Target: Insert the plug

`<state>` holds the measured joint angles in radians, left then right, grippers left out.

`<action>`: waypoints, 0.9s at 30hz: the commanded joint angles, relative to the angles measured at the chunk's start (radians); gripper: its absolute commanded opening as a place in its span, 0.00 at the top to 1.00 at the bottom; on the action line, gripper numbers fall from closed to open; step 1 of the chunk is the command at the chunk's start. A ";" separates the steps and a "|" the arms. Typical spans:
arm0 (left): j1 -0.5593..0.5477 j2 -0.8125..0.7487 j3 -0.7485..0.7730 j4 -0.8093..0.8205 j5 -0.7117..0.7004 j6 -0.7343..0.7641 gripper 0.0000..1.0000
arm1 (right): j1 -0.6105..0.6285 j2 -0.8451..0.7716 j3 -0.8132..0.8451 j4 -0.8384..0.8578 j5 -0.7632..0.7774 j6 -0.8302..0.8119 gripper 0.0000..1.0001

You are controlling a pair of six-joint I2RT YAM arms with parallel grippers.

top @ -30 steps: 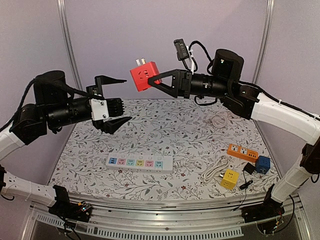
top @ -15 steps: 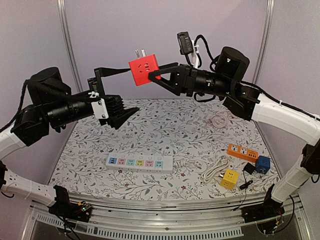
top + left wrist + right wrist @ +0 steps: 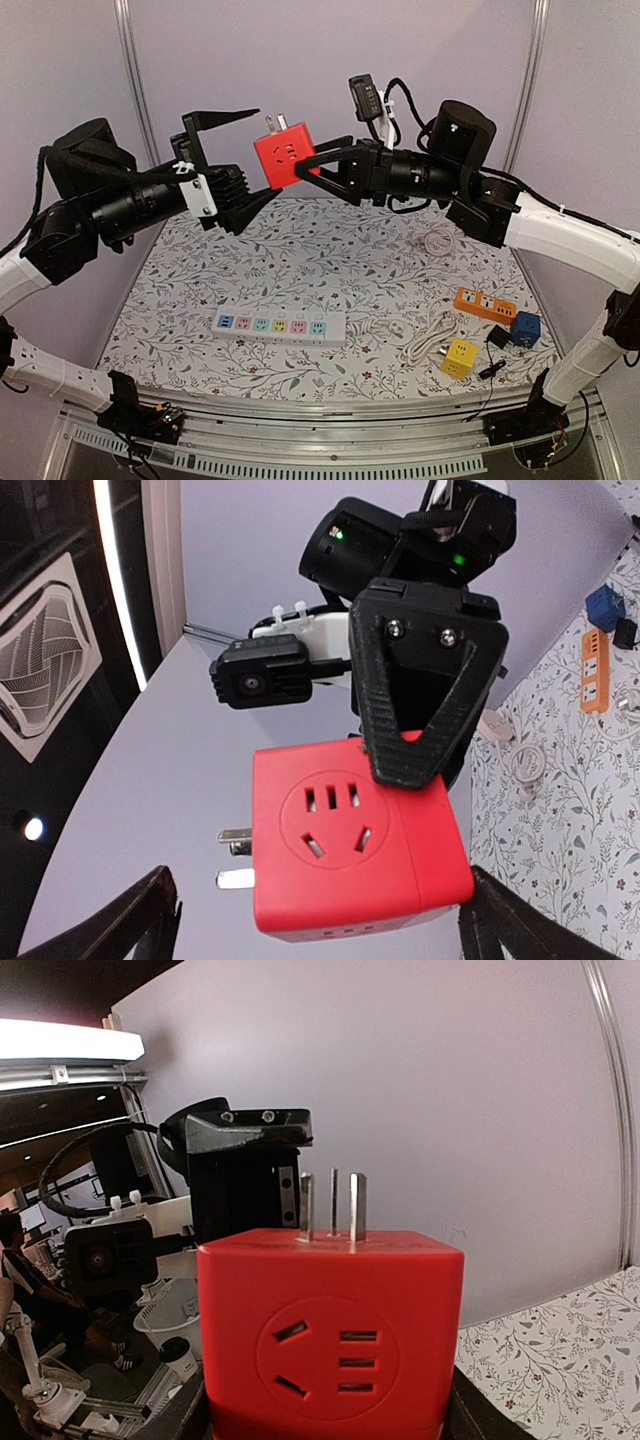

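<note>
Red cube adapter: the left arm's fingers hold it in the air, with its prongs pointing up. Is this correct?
Not quite: the right arm's fingers hold the red cube adapter in the air, with its prongs pointing up. The top external view shows it; the left arm's fingers stand open.

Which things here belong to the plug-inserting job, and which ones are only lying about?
Job: red cube-shaped plug adapter, held in the right gripper; open left gripper around it; likely the white power strip.
Lying about: orange power strip, blue cube adapter, yellow cube adapter, white cable.
</note>
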<state>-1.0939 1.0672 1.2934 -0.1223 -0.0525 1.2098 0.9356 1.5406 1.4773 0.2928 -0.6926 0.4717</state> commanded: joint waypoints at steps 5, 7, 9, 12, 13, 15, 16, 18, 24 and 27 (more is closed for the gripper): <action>-0.031 0.008 -0.002 -0.041 0.016 -0.017 0.14 | 0.005 -0.008 -0.004 0.016 -0.005 0.013 1.00; -0.031 0.010 -0.003 -0.041 0.012 -0.033 0.19 | 0.006 -0.010 -0.002 0.016 -0.004 0.012 1.00; -0.032 0.016 0.000 -0.031 -0.001 -0.058 0.23 | 0.005 -0.011 -0.002 0.016 -0.008 0.011 1.00; -0.032 0.023 0.006 -0.034 -0.013 -0.082 0.30 | 0.006 -0.014 -0.004 0.016 -0.010 0.009 1.00; -0.031 0.022 0.006 -0.037 -0.014 -0.083 0.34 | 0.006 -0.014 -0.005 0.016 -0.010 0.009 1.00; -0.031 0.026 0.007 -0.039 -0.019 -0.089 0.43 | 0.006 -0.017 -0.006 0.016 -0.010 0.006 1.00; -0.031 0.028 0.008 -0.039 -0.023 -0.091 0.49 | 0.007 -0.017 -0.006 0.016 -0.011 0.004 1.00; -0.032 0.031 0.014 -0.042 -0.029 -0.096 0.62 | 0.008 -0.018 -0.008 0.016 -0.012 0.005 1.00; -0.031 0.042 0.044 -0.052 -0.115 -0.202 1.00 | 0.007 -0.026 -0.031 -0.005 -0.001 -0.025 0.83; -0.007 0.055 0.089 -0.193 -0.173 -0.362 1.00 | 0.007 -0.070 -0.075 -0.093 0.050 -0.148 0.03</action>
<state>-1.1137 1.1004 1.3163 -0.1898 -0.1169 1.0714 0.9348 1.5326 1.4563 0.2832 -0.6651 0.4709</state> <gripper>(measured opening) 0.596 0.653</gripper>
